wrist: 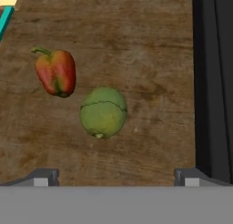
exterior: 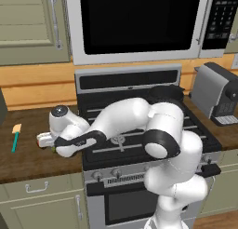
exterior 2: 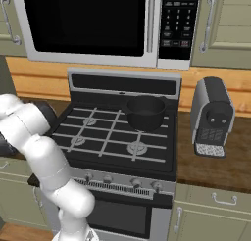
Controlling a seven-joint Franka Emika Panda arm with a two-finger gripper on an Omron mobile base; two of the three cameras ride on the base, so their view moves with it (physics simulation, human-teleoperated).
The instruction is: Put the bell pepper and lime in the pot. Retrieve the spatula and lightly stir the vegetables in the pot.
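Looking down through the hand view, the green lime [wrist: 103,112] lies on the wooden counter just ahead of my gripper [wrist: 116,176], roughly centred between the wide-open fingers. The red-orange bell pepper [wrist: 55,73] lies on its side a little to the lime's upper left, apart from it. The spatula [wrist: 4,13] shows its teal handle and cream blade at the top left corner. From the left base view, my gripper [exterior: 45,142] hangs low over the counter left of the stove, with the spatula [exterior: 16,137] further left. The black pot [exterior: 166,95] [exterior 2: 145,112] sits on the back right burner.
The black stove edge [wrist: 214,82] runs along the right of the hand view. A grey coffee machine [exterior: 216,93] [exterior 2: 212,116] stands on the counter right of the stove. A microwave [exterior: 139,23] hangs above the stove, with cabinets beside it.
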